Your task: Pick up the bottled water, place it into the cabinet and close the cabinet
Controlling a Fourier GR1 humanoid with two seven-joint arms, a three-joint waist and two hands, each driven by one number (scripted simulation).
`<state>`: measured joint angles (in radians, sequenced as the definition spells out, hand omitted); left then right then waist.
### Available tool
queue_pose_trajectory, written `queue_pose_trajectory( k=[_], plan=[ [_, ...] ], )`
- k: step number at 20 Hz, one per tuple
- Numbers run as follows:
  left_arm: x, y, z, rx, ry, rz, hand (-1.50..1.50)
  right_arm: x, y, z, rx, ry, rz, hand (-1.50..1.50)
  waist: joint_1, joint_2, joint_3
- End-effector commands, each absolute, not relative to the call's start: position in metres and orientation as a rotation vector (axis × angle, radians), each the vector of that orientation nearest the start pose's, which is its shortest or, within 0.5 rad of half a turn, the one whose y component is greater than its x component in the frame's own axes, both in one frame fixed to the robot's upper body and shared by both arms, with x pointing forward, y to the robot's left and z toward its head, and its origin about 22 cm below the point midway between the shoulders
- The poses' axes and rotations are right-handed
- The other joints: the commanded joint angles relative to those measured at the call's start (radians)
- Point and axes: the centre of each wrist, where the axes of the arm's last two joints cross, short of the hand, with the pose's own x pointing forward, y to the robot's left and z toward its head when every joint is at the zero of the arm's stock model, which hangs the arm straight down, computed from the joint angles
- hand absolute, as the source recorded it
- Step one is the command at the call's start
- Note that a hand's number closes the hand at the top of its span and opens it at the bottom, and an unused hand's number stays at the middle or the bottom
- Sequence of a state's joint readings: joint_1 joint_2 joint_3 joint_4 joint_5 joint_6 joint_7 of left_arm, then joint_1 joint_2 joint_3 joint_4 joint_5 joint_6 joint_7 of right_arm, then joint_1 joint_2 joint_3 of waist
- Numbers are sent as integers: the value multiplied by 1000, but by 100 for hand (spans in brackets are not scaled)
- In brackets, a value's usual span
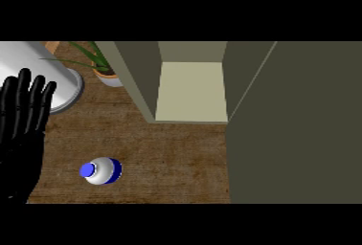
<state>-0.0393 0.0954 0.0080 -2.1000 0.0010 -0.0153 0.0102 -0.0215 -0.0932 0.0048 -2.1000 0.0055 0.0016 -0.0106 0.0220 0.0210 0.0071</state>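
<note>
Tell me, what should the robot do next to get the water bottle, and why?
Probably bring a hand down over the bottled water. It stands alone on the counter, untouched, and the cabinet already shows an open space. Only the left hand shows, open and resting at the left edge.
</note>
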Motion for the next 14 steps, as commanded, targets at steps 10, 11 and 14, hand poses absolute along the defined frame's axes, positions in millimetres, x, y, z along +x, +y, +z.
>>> queue_pose_trajectory(
  k=[10,11,14],
  plan=[
    [184,280,100,-691,-1746,-578,-150,172,-232,112,193,-1857,99,-150,-21,-29,-9],
    [186,289,109,-675,-1759,-589,-150,157,-228,122,222,-1848,87,-150,-31,-29,-9],
    [165,316,113,-710,-1725,-605,-150,133,-235,125,178,-1843,68,-150,-23,-28,-8]
  ],
)
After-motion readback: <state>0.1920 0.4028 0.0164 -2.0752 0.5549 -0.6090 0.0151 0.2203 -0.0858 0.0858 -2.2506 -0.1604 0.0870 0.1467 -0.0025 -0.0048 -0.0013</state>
